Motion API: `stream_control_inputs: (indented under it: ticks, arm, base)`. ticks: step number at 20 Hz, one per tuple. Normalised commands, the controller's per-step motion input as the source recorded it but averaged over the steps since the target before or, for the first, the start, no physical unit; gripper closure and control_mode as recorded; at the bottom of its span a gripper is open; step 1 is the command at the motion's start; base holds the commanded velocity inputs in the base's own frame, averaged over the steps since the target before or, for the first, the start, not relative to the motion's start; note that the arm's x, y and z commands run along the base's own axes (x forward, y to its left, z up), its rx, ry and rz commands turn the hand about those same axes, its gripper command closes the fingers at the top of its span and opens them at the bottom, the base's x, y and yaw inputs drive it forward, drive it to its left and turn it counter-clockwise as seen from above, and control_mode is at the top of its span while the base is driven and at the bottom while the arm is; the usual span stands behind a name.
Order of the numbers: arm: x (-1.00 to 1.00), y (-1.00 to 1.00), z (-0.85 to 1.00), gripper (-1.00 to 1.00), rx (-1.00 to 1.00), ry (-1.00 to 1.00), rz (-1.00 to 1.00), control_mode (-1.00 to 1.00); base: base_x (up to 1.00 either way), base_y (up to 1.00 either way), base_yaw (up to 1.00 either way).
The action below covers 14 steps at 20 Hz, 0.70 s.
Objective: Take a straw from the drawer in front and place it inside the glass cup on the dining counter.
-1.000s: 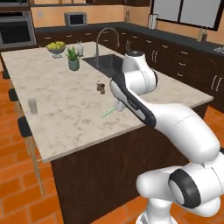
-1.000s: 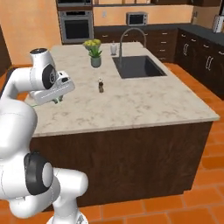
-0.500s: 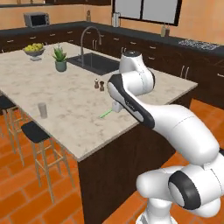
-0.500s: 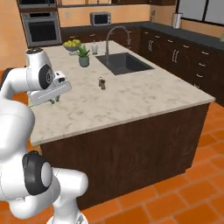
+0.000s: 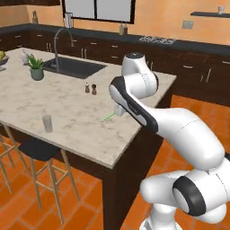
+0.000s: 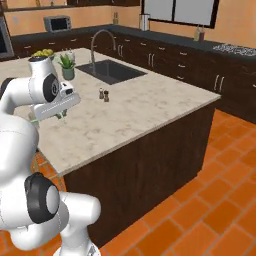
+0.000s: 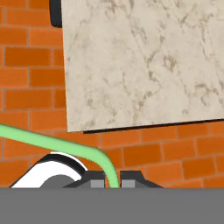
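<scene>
My gripper (image 5: 118,111) is shut on the light-green straw (image 5: 107,118), which sticks out to the left over the floor, just short of the dining counter (image 5: 76,114). In the hand view the straw (image 7: 52,142) runs from the left edge and bends down between the fingertips (image 7: 97,179). A corner of the beige marble slab (image 7: 140,65) lies ahead there, over orange brick floor. The glass cup (image 5: 47,123) stands upright near the counter's front edge, well left of the gripper. From the right base view the gripper (image 6: 60,113) only looks to be over the counter's near left part. The drawer is out of view.
Salt and pepper shakers (image 5: 90,88) stand mid-counter, behind the straw. A sink (image 5: 74,67) with a tall tap and a potted plant (image 5: 37,69) lie further back. A stool (image 5: 38,150) stands under the counter's front edge. Dark cabinets line the back wall.
The whole picture has shifted in both base views, so the camera has moved round the counter. The gripper stays shut on the straw.
</scene>
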Motion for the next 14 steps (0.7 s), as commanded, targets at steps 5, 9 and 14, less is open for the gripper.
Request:
stream_control_inputs:
  ticks: [5,9,14]
  arm:
    - [0.0,0.0,0.0,1.0,0.0,0.0,0.0,1.0]
    - [0.0,0.0,0.0,1.0,0.0,0.0,0.0,1.0]
    - [0.0,0.0,0.0,1.0,0.0,0.0,0.0,1.0]
  base:
    - [-0.23,1.0,-0.53]
    - [-0.33,1.0,-0.5]
    - [-0.13,1.0,-0.49]
